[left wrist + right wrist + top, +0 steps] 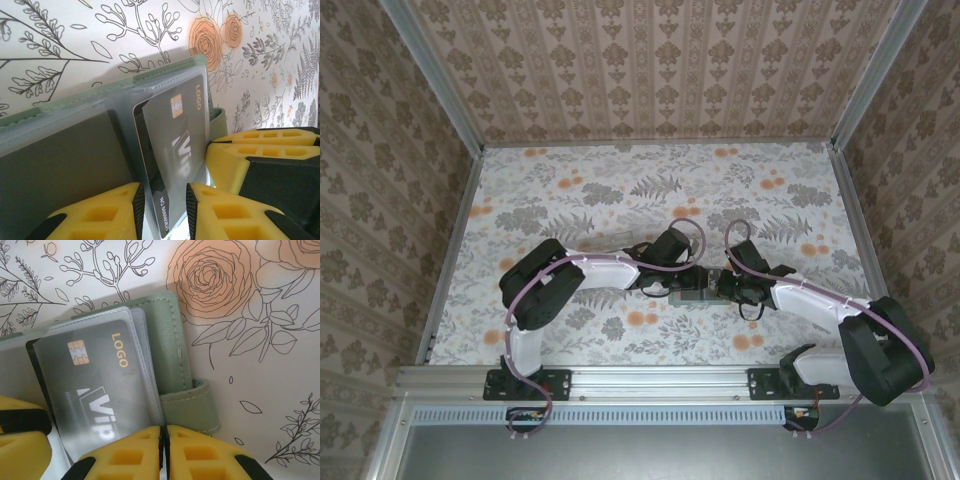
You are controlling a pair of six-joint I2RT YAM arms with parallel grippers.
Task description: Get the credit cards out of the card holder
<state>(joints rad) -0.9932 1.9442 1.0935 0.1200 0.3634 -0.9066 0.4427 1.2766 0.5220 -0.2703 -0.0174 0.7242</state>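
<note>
**Left wrist view: the sleeve may come away with the card**

The left hand (165, 212) straddles the lower edge of the dark grey plastic credit card with a gold chip and "LOGO" print (185, 125). Its yellow fingers (100, 215) are set narrowly apart on either side, and I cannot tell whether they truly pinch the card. The card sits in a clear sleeve (120, 100) of the soft grey-green bifold card holder (125, 82), which lies open about mid-way across the floral worktop (570, 190). If the fingers catch sleeve and card together, a pull would likely drag the whole holder instead of freeing the card. To the right, the right hand (162, 450) is clenched at the holder's strap-side edge. If it merely rests there, the holder could slide or lift, and the thin card could bend or slip.
</note>
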